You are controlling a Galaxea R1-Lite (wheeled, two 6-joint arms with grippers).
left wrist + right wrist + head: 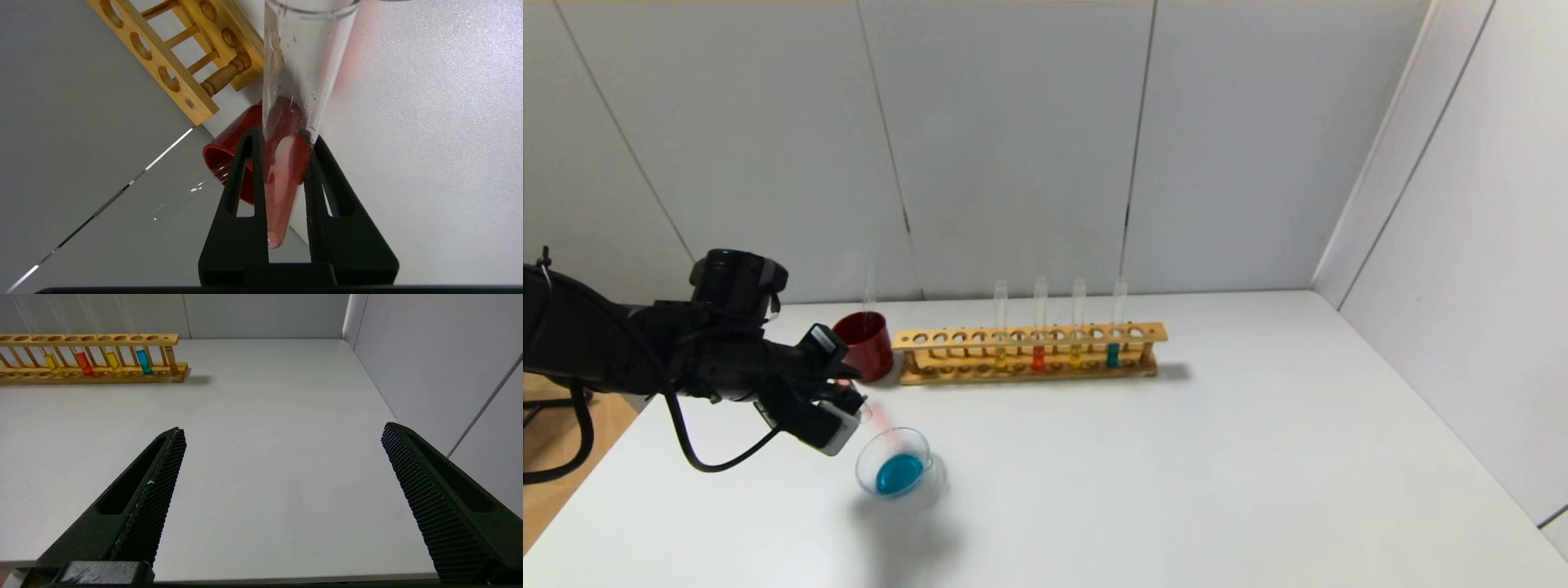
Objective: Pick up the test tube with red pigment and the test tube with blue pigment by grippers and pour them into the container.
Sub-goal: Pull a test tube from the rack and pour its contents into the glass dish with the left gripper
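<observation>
White surface (1217,457) carries everything. Long wooden test tube rack (1029,353) sits at the back, holding four upright clear tubes: two yellow, one orange-red, and the slim glass test tube with blue-teal liquid (1113,353) near the rack's right end. Dark red opaque cup (864,345) stands just beside the rack's left end with an empty clear tube in it, likely a discard spot. Left gripper (849,406) is over the near-left surface, fingers (245,179) clenched on the round-bottomed glass test tube with red pigment (286,163), gripped low near the bulb so the open mouth is free to point down toward the small round clear glass dish (898,469). Tube is tilted, mouth at or just over the dish rim; can't confirm contact. Red liquid is spread along the tube wall, but still short of the mouth, so it isn't pouring yet. Dish already holds a blue pool, so blue seems done despite a blue tube in the rack. Right gripper (282,457) is parked off to the right, high over bare surface, fingers released wide, holding nothing.
</observation>
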